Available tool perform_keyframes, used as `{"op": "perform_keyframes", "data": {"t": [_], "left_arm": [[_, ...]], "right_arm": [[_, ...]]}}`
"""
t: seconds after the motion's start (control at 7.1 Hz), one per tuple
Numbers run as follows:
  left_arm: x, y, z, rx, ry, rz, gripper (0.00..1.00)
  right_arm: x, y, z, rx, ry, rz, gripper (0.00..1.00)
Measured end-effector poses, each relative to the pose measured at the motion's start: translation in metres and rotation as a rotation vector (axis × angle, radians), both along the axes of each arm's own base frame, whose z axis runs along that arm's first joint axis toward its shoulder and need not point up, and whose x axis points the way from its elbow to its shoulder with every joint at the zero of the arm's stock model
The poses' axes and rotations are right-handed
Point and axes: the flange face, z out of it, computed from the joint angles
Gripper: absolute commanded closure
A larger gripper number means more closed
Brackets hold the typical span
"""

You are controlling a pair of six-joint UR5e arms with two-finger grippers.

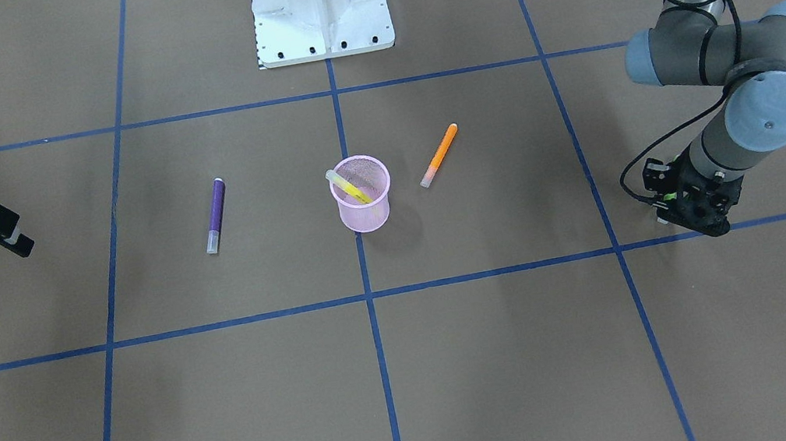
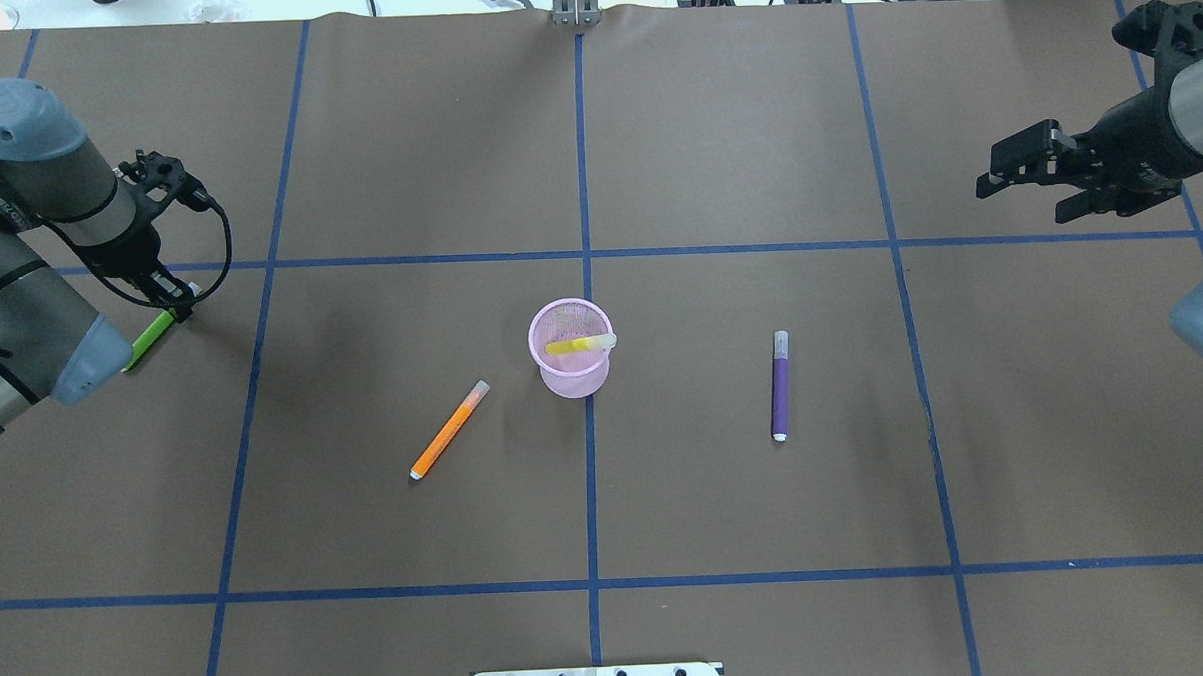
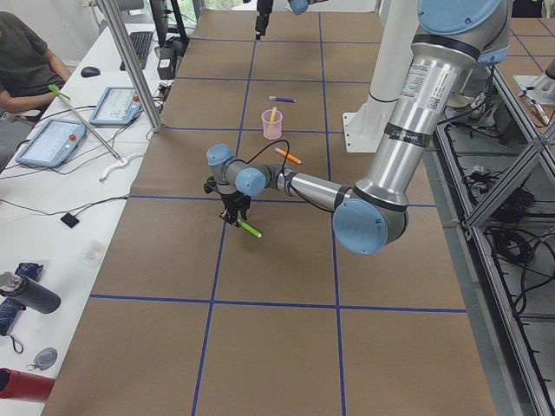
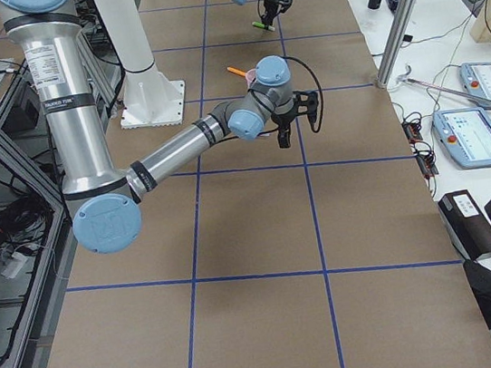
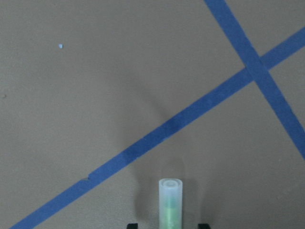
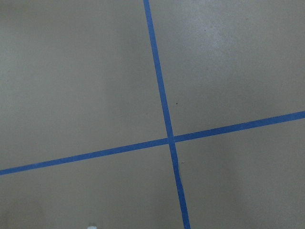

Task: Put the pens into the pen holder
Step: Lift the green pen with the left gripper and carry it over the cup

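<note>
Green pen [image 2: 149,340] lying on table between left gripper's closing fingers, at far left, well apart from pen holder [image 2: 573,374]. Yellow pen [image 2: 577,345] leaned inside holder. Orange pen [image 2: 450,429], purple pen [image 2: 780,387] lay flat either side. Right gripper [image 2: 1025,193] spread, empty, hung far right.

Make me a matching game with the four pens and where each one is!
Pens
1. yellow pen
2. green pen
3. orange pen
4. purple pen

Places
A. lying on the table, on the robot's right of the pink cup
B. between the left gripper's closing fingers
C. leaning inside the pink cup
D. lying on the table, on the robot's left of the pink cup

Pairs: 1-C, 2-B, 3-D, 4-A
</note>
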Motion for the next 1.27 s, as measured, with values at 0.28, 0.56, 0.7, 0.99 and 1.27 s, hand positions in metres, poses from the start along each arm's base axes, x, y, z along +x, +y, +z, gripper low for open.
{"op": "perform_keyframes", "data": {"t": [0.28,0.56,0.7,0.99,1.27], "left_arm": [[0.0,0.0,0.002,-0.002,-0.003,0.0,0.62],[0.0,0.0,0.004,-0.005,-0.007,0.0,1.0],[0.001,0.0,0.005,-0.006,-0.008,0.0,1.0],[0.004,-0.003,-0.014,-0.008,0.018,-0.008,1.0],[0.017,-0.014,-0.107,-0.041,0.122,-0.095,1.0]], "right_arm": [[0.0,0.0,-0.001,-0.001,-0.002,0.001,0.01],[0.0,-0.002,-0.004,0.003,-0.004,0.004,0.01],[0.001,-0.004,-0.008,0.007,-0.008,0.007,0.01],[0.002,-0.006,-0.011,0.012,-0.01,0.013,0.01],[-0.001,-0.01,-0.017,0.028,-0.003,0.028,0.01]]}}
